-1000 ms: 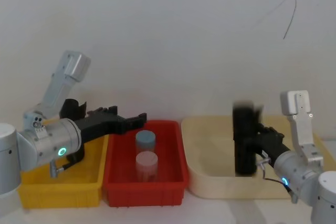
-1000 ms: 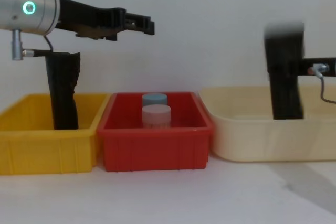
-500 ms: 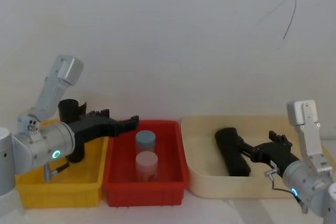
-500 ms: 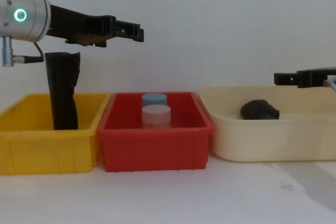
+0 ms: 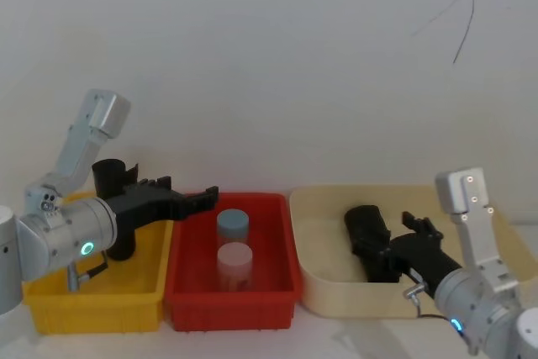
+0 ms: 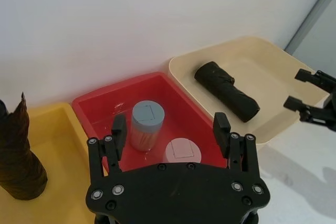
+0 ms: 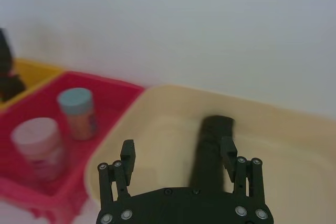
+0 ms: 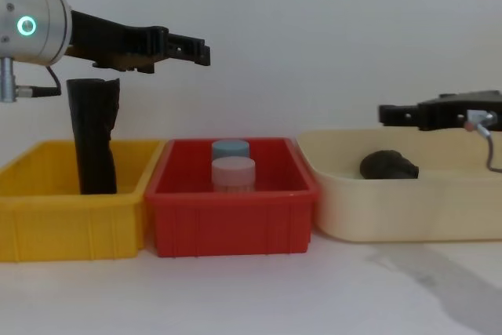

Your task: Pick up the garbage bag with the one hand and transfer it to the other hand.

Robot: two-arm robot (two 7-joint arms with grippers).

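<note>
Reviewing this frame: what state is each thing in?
Garbage bag: lying on its side in the cream tray, unheld.
Right gripper: open, empty, above the bag.
Left gripper: open, empty, raised over the red bin.
Flared roll: upright in the yellow bin.
Blue-capped jar: upright, capped, in the red bin.
Pink-capped jar: upright, capped, in the red bin.

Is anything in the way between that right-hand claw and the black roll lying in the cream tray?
Nothing visible. The right gripper hangs open above the garbage bag, which lies on its side in the cream tray, with only air between them.
</note>
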